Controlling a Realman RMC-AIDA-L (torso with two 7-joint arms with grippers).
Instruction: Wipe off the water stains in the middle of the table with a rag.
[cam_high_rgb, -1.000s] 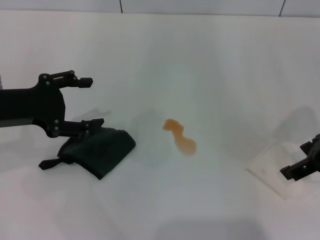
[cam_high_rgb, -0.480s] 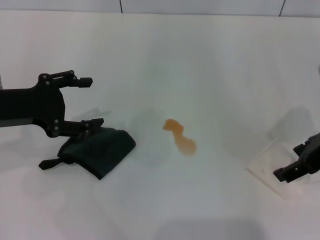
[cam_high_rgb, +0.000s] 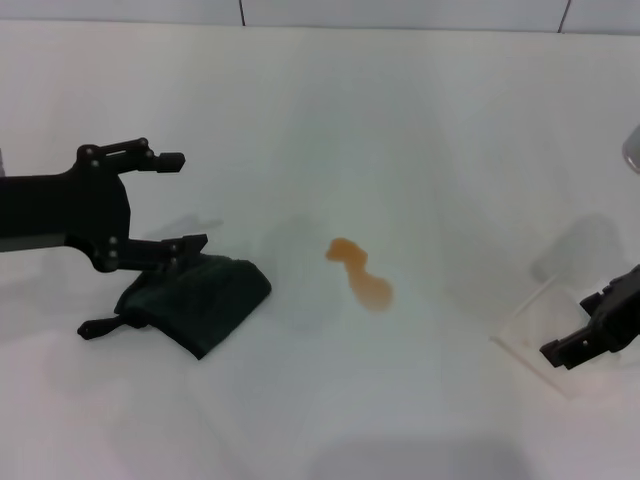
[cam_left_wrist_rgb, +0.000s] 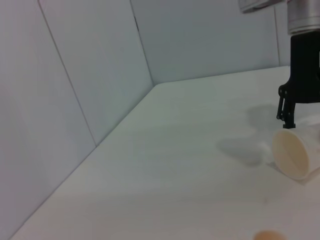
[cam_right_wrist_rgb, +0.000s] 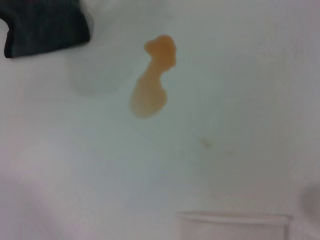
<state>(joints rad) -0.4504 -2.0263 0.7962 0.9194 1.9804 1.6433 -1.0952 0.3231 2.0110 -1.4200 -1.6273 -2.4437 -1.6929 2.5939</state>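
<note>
The rag (cam_high_rgb: 200, 300) lies crumpled on the white table (cam_high_rgb: 400, 120) at the left, a dark green-black cloth; one corner of the rag (cam_right_wrist_rgb: 45, 25) also shows in the right wrist view. My left gripper (cam_high_rgb: 175, 202) hovers open just above it, with the lower finger (cam_high_rgb: 186, 245) at the rag's far edge and nothing held between the fingers. The water stains (cam_high_rgb: 360, 272) form an orange-brown two-lobed puddle mid-table, right of the rag and untouched; the right wrist view shows these water stains (cam_right_wrist_rgb: 152, 80) from above. My right gripper (cam_high_rgb: 580, 325) is low at the far right, open.
A pale paper cup (cam_left_wrist_rgb: 295, 155) lies on its side on the table right beside my right gripper (cam_left_wrist_rgb: 287, 110); in the head view the cup (cam_high_rgb: 540, 335) looks faint. Grey wall panels (cam_left_wrist_rgb: 100, 60) border the table's far edge.
My right gripper has drifted a little left and toward the table's near edge. The left gripper, the rag and the stains have not moved.
</note>
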